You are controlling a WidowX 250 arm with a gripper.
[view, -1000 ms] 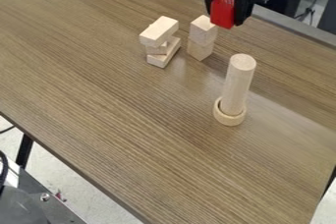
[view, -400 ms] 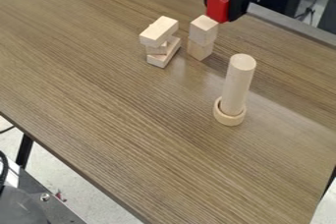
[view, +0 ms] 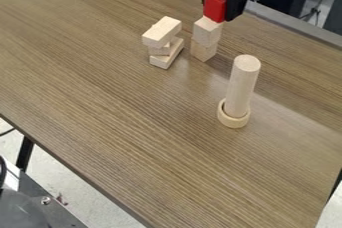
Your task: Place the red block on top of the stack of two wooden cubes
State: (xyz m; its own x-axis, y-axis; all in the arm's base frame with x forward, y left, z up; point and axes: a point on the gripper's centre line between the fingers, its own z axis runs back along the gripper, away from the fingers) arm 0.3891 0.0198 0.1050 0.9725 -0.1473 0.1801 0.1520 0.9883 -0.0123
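Claw (view: 217, 14) closed around a red block (view: 214, 6). Leftmost, crisscrossed wooden bars (view: 161, 32) stand piled; next, two pale blocks (view: 206, 32) are already stacked. At their top hangs the red one, upright and flat-sided, contact unclear, its release apparently left to do. Rightmost, a cylinder (view: 242, 84) stands in a ring (view: 233, 122).

Table (view: 160, 137) in grained wood look with soft sheen, cylinder (view: 241, 87) of smooth, matt pale wood

Narrow gap — plank stack (view: 160, 34), cube tower (view: 206, 33); cylinder (view: 241, 87) nearer.
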